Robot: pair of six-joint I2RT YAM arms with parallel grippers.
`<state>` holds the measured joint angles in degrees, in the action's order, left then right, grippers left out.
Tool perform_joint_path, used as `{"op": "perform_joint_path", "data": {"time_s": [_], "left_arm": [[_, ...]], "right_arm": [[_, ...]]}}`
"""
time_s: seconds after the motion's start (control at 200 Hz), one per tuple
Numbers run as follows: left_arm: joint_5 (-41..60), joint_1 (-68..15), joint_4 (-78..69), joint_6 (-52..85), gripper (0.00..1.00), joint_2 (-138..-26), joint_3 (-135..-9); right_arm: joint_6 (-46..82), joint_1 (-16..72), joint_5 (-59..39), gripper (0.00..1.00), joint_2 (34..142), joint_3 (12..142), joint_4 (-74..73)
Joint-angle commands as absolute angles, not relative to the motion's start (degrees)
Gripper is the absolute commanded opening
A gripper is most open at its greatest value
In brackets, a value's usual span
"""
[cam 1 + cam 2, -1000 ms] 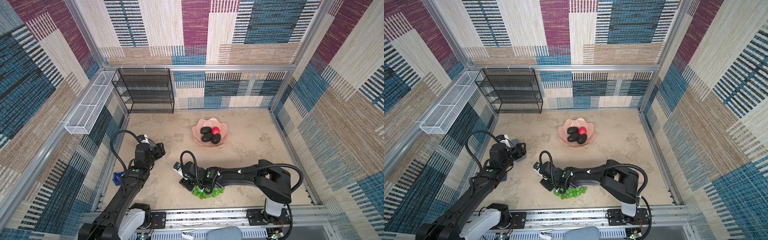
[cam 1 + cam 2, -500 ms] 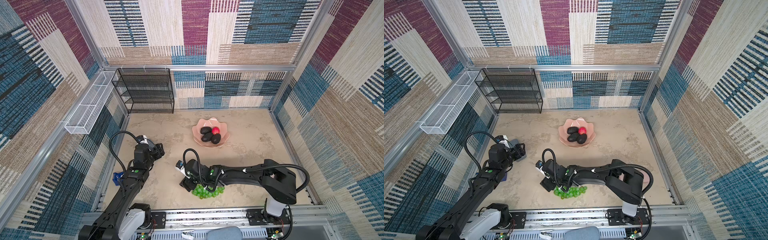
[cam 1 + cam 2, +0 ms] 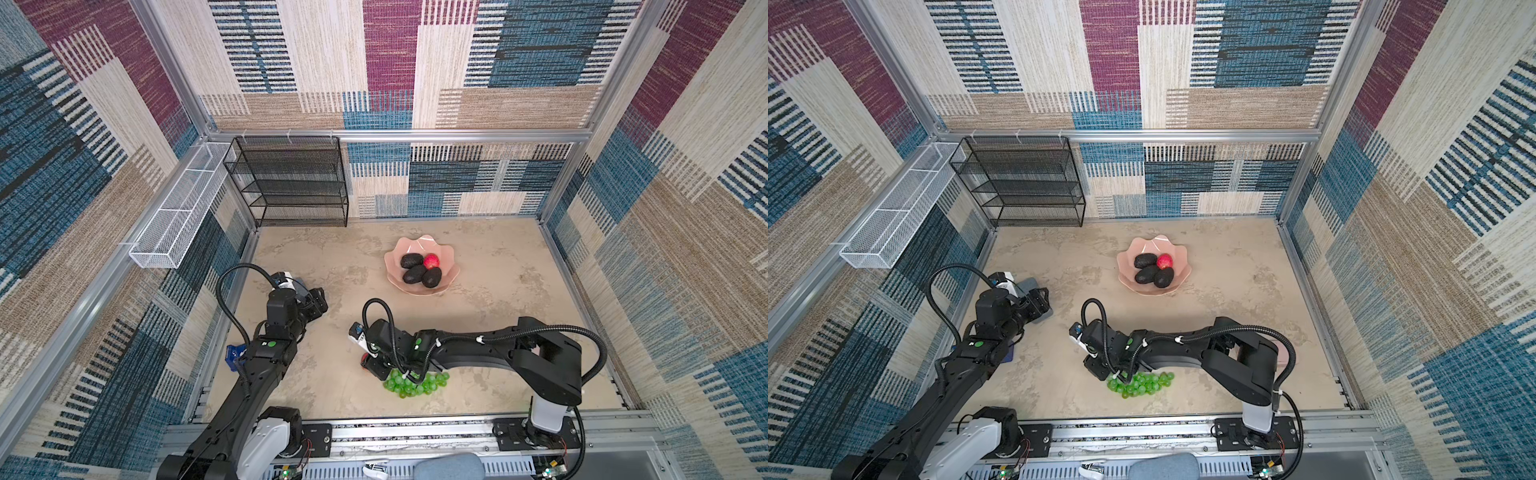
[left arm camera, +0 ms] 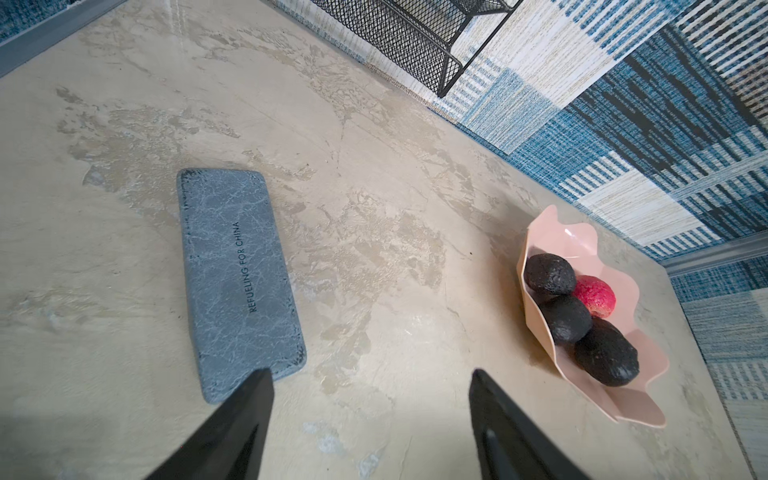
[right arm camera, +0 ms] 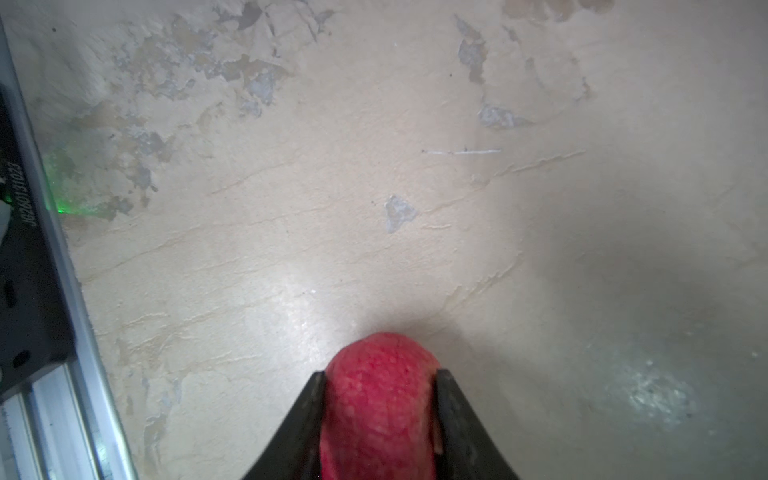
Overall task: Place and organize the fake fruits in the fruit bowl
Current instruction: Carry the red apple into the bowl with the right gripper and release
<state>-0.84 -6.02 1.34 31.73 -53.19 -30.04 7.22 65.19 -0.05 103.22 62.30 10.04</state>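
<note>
While the right gripper (image 5: 380, 372) is pressing its two black fingers (image 5: 303, 428) against the sides of a red pomegranate-like fruit (image 5: 378, 415), clamping it firmly, that fruit is sitting low over the table (image 5: 374, 187) at the near middle. Whether it is touching the surface cannot be told. Just beside it, slightly nearer and to the right, the bunch of green grapes (image 3: 415, 383) is lying on the table, partly tucked under the right arm's wrist. Farther back and right of the middle, the pale-pink fruit bowl (image 3: 446, 253) is standing well apart from both grippers. It is holding three dark avocados (image 3: 414, 274), which are crowding together, and the other red fruit (image 3: 431, 261), which is resting against them on the far right side of the pile. On the left, the left gripper (image 4: 370, 372) is hovering with its jaws spread apart and nothing between them. One fingertip is overlapping the near corner of a flat grey case (image 4: 239, 274) that is lying on the table. Nearer, at the left edge, a blue tape dispenser (image 3: 234, 356) is peeking out from behind the left arm. In the far left corner a black mesh shelf (image 3: 291, 183) is standing against the back wall, and a white wire basket (image 3: 174, 224) is hanging along the left wall.
</note>
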Motion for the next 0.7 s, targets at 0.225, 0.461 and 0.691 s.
{"op": "perform_joint_path", "data": {"time_s": [0.225, 0.461, 0.691], "left_arm": [[0.86, -5.8, 0.9, 31.69, 0.78, -51.73, -29.79], [9.25, -5.78, -0.29, 32.31, 0.77, -51.26, -29.73], [22.27, -6.15, -1.14, 32.79, 0.75, -51.06, -30.25]], "right_arm": [[8.44, 49.21, 6.37, 0.37, 92.65, 64.53, 9.95], [7.43, 34.2, 8.34, 0.38, 99.7, 72.24, 7.95], [8.03, 26.09, 11.23, 0.38, 107.8, 78.06, 7.38]]}}
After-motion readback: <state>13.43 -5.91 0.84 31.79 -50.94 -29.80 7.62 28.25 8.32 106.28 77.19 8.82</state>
